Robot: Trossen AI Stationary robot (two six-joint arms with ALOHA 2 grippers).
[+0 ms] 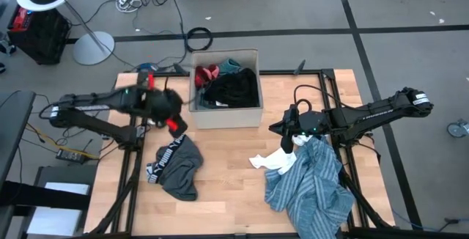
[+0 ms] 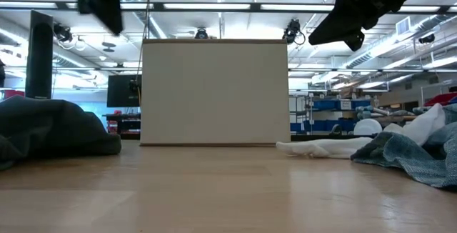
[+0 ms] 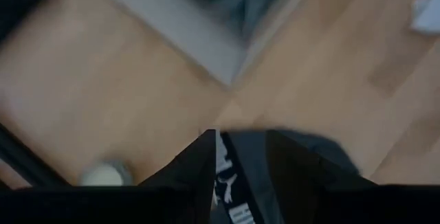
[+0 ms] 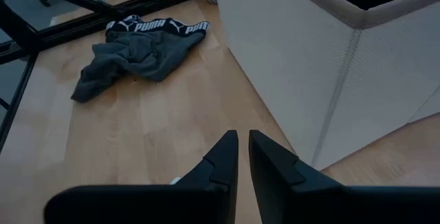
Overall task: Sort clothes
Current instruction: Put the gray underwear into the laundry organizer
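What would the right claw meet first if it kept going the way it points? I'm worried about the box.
Probably bare table first. The shut right claw points down just beside the cardboard box, with the grey underwear farther on; depth is unclear.

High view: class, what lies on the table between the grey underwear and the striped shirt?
Bare wooden table only; grey underwear left, striped shirt right, white cloth beside the shirt.

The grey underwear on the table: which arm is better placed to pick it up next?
Probably the left. Its hand hangs just above the underwear, on its side of the box. The right hand is shut and sits across the table, over the striped shirt.
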